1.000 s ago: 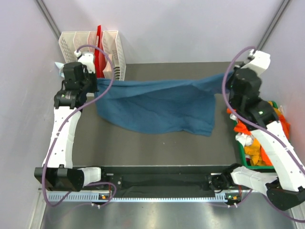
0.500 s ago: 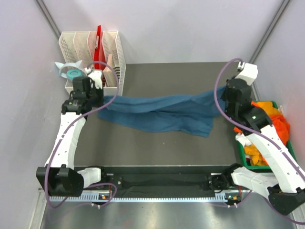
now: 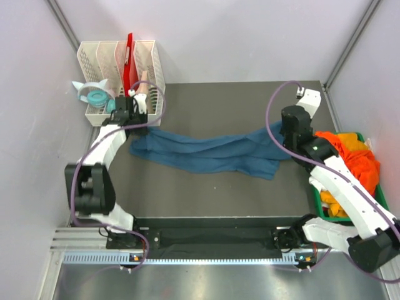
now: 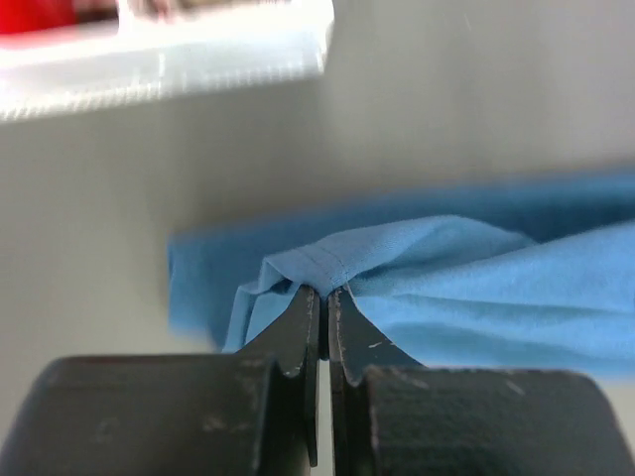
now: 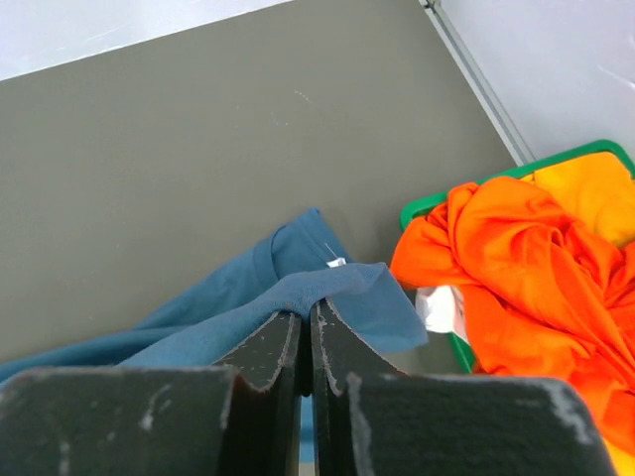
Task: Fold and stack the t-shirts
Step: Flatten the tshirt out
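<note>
Status, as judged: early. One tee is held by its two ends for laying out. Spreading, folding and everything in the bin remain, and no stack has begun in view. Table (image 3: 219, 206): dark grey, bare in its near part. Right edge, near to mid-depth: green bin (image 5: 422, 210) holding orange tees (image 5: 526, 268) in a heap with yellow cloth (image 5: 595, 193) alongside, none folded. Mid-depth on the table: teal tee (image 3: 206, 156), strung left to right as a long rumpled band. It sags onto the surface, its layers overlap unevenly, and a loose flap lies nearer at its right end. It is not flat and has no clean crease. Right end: right gripper (image 5: 306, 315), jaws together, pinching a gathered fold of the tee. A white tag (image 5: 335, 263) just beyond the tips suggests the collar end. Left end: left gripper (image 4: 324, 293), jaws together, clamped on a hemmed edge that puckers into a small peak at the tips. Far left corner: white rack (image 3: 150, 62) with a red item (image 3: 130, 53) upright in it, just behind the left gripper.
</note>
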